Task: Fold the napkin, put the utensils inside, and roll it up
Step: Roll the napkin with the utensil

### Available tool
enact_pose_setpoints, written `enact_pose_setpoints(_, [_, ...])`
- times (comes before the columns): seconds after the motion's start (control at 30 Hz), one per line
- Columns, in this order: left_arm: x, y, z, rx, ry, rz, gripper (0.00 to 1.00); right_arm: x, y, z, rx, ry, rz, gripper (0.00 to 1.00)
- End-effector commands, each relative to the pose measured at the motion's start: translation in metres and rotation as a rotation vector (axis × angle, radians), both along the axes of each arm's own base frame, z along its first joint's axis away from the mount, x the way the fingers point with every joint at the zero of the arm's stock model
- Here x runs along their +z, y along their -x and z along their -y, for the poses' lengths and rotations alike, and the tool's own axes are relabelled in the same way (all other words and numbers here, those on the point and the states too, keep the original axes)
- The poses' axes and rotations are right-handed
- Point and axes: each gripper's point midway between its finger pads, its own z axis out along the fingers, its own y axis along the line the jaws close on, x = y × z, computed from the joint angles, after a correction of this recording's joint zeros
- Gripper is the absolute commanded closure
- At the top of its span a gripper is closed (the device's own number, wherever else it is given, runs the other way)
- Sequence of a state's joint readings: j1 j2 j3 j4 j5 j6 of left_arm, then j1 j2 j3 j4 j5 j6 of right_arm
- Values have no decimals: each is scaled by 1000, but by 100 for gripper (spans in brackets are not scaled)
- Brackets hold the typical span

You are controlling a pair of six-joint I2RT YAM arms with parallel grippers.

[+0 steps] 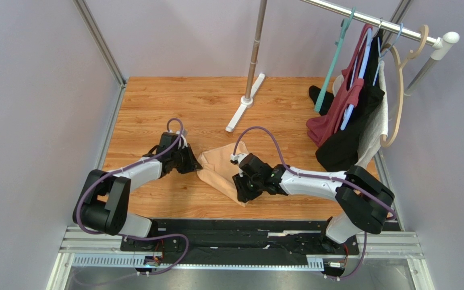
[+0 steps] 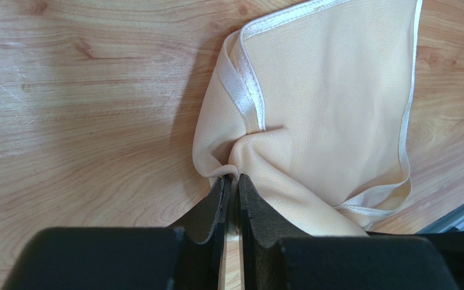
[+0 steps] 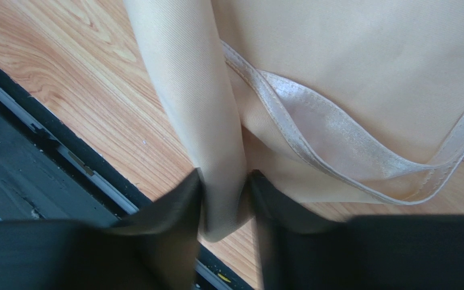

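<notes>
Peach napkin (image 1: 216,169) crumpled on wood table (image 1: 174,103) | left gripper (image 2: 232,184) pinches its edge | right gripper (image 3: 225,202) opens around a fold

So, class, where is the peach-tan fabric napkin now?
Top view: the napkin lies centre-front on the wooden table, pinched by the left gripper only.
</notes>
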State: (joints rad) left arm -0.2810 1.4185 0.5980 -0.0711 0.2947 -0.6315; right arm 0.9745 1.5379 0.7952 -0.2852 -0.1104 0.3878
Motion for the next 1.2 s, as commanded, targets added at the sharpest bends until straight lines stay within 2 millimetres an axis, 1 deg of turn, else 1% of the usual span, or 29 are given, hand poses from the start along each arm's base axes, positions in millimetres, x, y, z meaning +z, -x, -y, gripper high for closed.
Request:
enact_pose_setpoints(0.0, [12, -10, 0, -17, -16, 50, 86, 18, 2, -10, 42, -68, 8, 49])
enact_pose_setpoints(0.03, [12, -10, 0, -18, -17, 48, 86, 30, 0, -14, 59, -91, 34, 46])
enact_pose_setpoints(0.07, [11, -10, 1, -21, -15, 44, 86, 36, -1, -14, 70, -90, 49, 40])
enact_pose_setpoints(0.1, [11, -10, 1, -22, -14, 42, 86, 42, -5, -14, 86, -81, 92, 38])
enact_pose_setpoints(0.13, [11, -10, 1, -23, -13, 40, 86, 57, -9, -22, 100, -102, 132, 36])
enact_pose_setpoints(0.17, [11, -10, 1, -23, -14, 37, 86, 62, -11, -23, 105, -99, 160, 33])
enact_pose_setpoints(0.2, [11, -11, 1, -25, -13, 39, 86, 67, -19, -24, 113, -86, 217, 32])
enact_pose_setpoints(0.27, [11, -11, 2, -28, -14, 37, 86, 81, -23, -35, 134, -95, 292, 29])
enact_pose_setpoints(0.3, [11, -10, 2, -30, -14, 36, 86, 84, -33, -34, 107, -66, 352, 29])
enact_pose_setpoints(0.37, [12, -11, 2, -31, -14, 36, 86, 91, -38, -46, 151, -56, 435, 28])
enact_pose_setpoints(0.4, [12, -11, 2, -31, -16, 32, 86, 90, -44, -47, 144, -25, 479, 28])
enact_pose_setpoints(0.43, [12, -12, 2, -32, -16, 32, 86, 91, -44, -53, 187, -7, 520, 28])
enact_pose_setpoints(0.47, [12, -11, 2, -33, -16, 29, 86, 95, -47, -62, 197, -10, 548, 28])
enact_pose_setpoints(0.5, [12, -11, 2, -34, -15, 29, 86, 84, -48, -67, 221, 26, 556, 28])
enact_pose_setpoints(0.57, [12, -12, 3, -35, -12, 26, 86, 81, -48, -79, 272, 60, 629, 28])
enact_pose_setpoints(0.6, [12, -12, 3, -35, -13, 25, 86, 73, -48, -85, 292, 80, 639, 28])
enact_pose_setpoints(0.67, [12, -12, 4, -37, -11, 21, 86, 69, -48, -95, 317, 111, 694, 28])
enact_pose_setpoints(0.7, [12, -12, 4, -37, -11, 21, 86, 62, -50, -100, 325, 131, 701, 28])
enact_pose_setpoints(0.8, [11, -12, 4, -39, -14, 18, 86, 58, -51, -110, 339, 143, 732, 28])
enact_pose_setpoints(0.83, [12, -13, 4, -39, -14, 18, 86, 50, -51, -112, 347, 158, 731, 28])
enact_pose_setpoints(0.9, [12, -13, 4, -42, -14, 19, 86, 46, -53, -115, 350, 162, 743, 29])
enact_pose_setpoints(0.93, [11, -12, 4, -43, -14, 14, 86, 37, -54, -115, 358, 177, 739, 29])
enact_pose_setpoints(0.97, [12, -13, 4, -43, -14, 16, 86, 35, -55, -115, 360, 187, 743, 29])
enact_pose_setpoints(1.03, [12, -13, 4, -44, -15, 16, 86, 25, -57, -113, 367, 220, 745, 30])
enact_pose_setpoints(1.13, [12, -13, 4, -47, -15, 14, 86, 15, -59, -111, 376, 253, 749, 31])
enact_pose_setpoints(1.17, [11, -13, 5, -47, -15, 12, 86, 8, -59, -109, 384, 269, 743, 31])
